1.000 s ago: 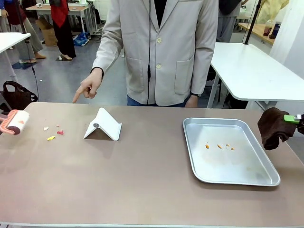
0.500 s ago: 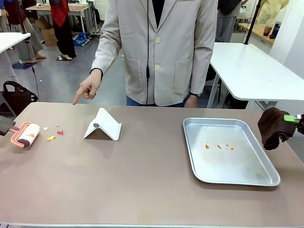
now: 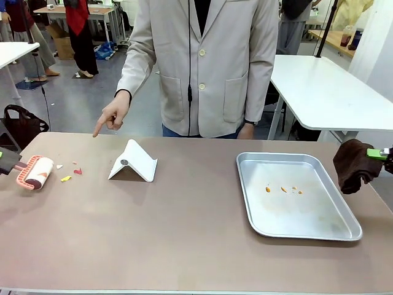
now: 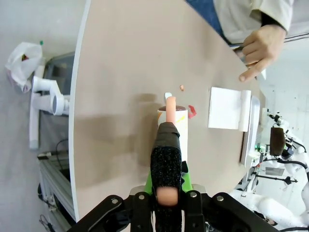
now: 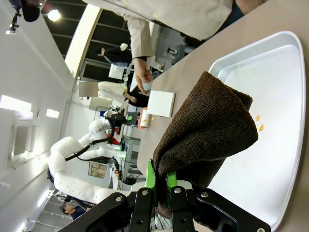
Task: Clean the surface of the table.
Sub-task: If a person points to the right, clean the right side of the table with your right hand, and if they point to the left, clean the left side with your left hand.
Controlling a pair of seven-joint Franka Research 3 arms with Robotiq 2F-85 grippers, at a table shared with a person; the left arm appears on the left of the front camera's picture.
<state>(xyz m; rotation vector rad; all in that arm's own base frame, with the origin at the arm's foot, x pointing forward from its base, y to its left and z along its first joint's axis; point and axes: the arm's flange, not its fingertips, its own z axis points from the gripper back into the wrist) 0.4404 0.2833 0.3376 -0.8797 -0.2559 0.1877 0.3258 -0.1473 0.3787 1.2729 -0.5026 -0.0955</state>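
Table (image 3: 184, 233): the widest thing here, running from the robot's near edge to the far edge where the person stands. The top is smooth, matte and brownish. I judge it heavy, stiff and fixed in place: a surface to be wiped and rolled over, not picked up, and firm enough to press a tool against.
Tray (image 3: 277, 156): shiny metal, lying flat on the right half of the tabletop, close to the right edge. It probably slides easily on the smooth top if it is nudged.
Person's hand (image 3: 112, 115): over the far edge on the left, with the forefinger pointing down toward the far-left corner.
Stand (image 3: 135, 161): a white folded piece resting like a tent, left of the middle and nearer the far edge. It looks light and easy to knock away.
Cloth (image 5: 207, 135): dark brown and soft, hanging limp just off the right edge, clear of the tray.
Roller (image 3: 35, 173): a pink-handled lint roller at the left edge, just beside the scraps. I cannot tell whether its drum touches the top.
Left gripper (image 4: 167, 186): clenched on the roller's pink handle, which looks like a sound place to hold it.
Right gripper (image 5: 161, 186): pinched tight on a fold of the cloth.
Scraps (image 3: 66, 179): a few yellow, red and pale bits near the far-left corner, between the roller and the stand. They seem feather-light, so a sticky drum should lift them.
Crumbs (image 3: 284, 189): small orange specks in the middle of the tray.
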